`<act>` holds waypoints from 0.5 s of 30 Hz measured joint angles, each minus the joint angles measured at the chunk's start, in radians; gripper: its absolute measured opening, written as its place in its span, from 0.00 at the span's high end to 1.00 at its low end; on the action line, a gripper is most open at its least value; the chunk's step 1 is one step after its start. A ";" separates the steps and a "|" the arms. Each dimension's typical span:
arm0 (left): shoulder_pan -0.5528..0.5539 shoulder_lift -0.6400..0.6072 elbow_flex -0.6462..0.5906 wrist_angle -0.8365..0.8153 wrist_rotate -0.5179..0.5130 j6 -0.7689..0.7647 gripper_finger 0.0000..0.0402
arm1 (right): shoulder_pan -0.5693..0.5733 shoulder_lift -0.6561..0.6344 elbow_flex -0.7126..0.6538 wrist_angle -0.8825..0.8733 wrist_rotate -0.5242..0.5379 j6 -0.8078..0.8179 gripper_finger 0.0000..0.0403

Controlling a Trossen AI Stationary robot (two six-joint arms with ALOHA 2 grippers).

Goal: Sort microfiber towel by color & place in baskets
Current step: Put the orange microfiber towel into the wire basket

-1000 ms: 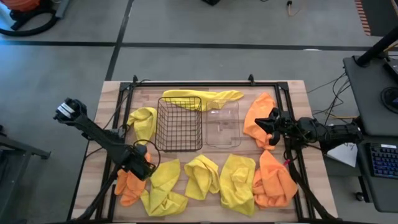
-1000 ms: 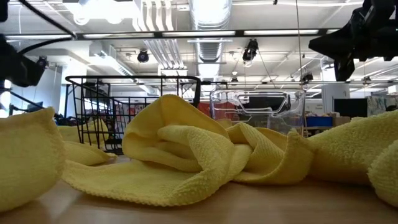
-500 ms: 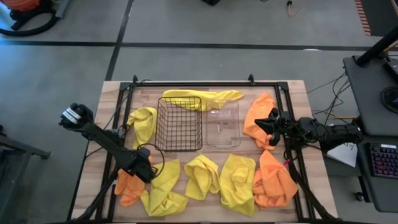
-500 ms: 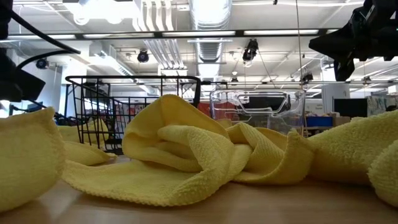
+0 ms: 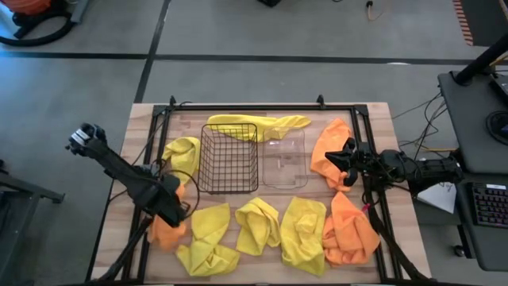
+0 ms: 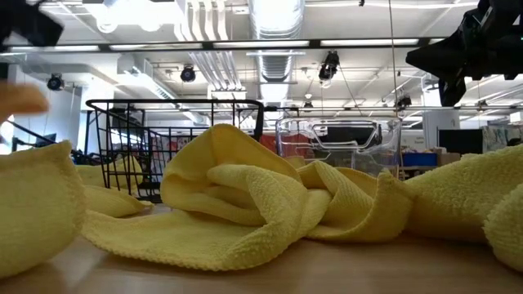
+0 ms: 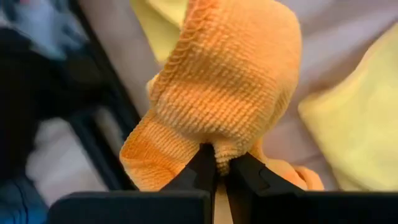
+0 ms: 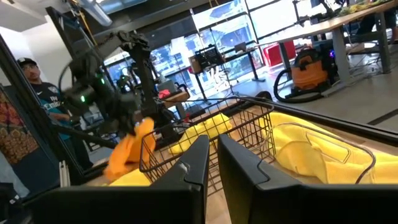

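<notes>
Now the orange towel (image 7: 230, 93) at the near left corner of the table is off the wood: the left gripper (image 7: 217, 163) has its fingers pinched tight on a fold of it, and the cloth hangs bunched from them, where half a second ago the same gripper sat low on the heap. In the high view that gripper (image 5: 173, 205) has risen and drawn back toward the wire basket (image 5: 228, 157), with the orange cloth (image 5: 165, 230) trailing beneath it and the yellow towels (image 5: 208, 238) left lying along the near edge. I judge the pick made and the carry just beginning; the cloth hangs loose, so a trailing corner could catch the wire rim. Both the wire basket and the clear bin (image 5: 284, 157) beside it look empty, so either may yet take orange. The right gripper (image 5: 343, 156) has not shifted: it waits over the orange towel at the far right (image 5: 327, 151), fingers nearly together on nothing. More orange lies at the near right (image 5: 349, 230), and yellow behind the baskets (image 5: 258, 125).
</notes>
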 joint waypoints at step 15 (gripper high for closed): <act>0.000 -0.113 0.386 -0.092 -0.740 0.284 1.00 | 0.000 0.000 0.000 0.011 0.008 0.003 0.93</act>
